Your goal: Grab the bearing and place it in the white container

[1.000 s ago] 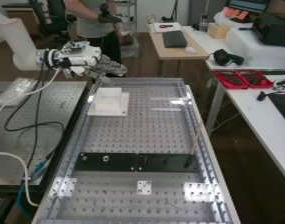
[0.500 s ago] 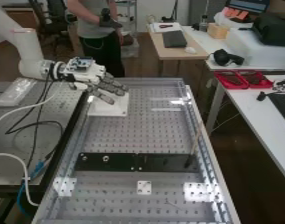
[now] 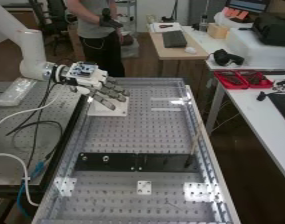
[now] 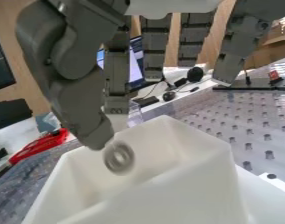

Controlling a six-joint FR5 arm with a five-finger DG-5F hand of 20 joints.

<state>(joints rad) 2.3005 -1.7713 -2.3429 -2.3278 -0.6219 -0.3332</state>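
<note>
The silver ring-shaped metal bearing (image 4: 119, 158) is seen just beyond the dark grey thumb tip, over the opening of the white, open-topped plastic container (image 4: 212, 180). The dark grey robotic hand (image 3: 88, 81) is spread apart, its fingers extended and clamped on nothing. The task is judged nearly complete: release seems made, while settling inside remains to be confirmed. The container is placed near the far left corner of the perforated metal bench (image 3: 139, 137). Long black plates (image 3: 167, 162) are laid across its nearer half; the drop is not obstructed by them, though the container's rim could be clipped.
</note>
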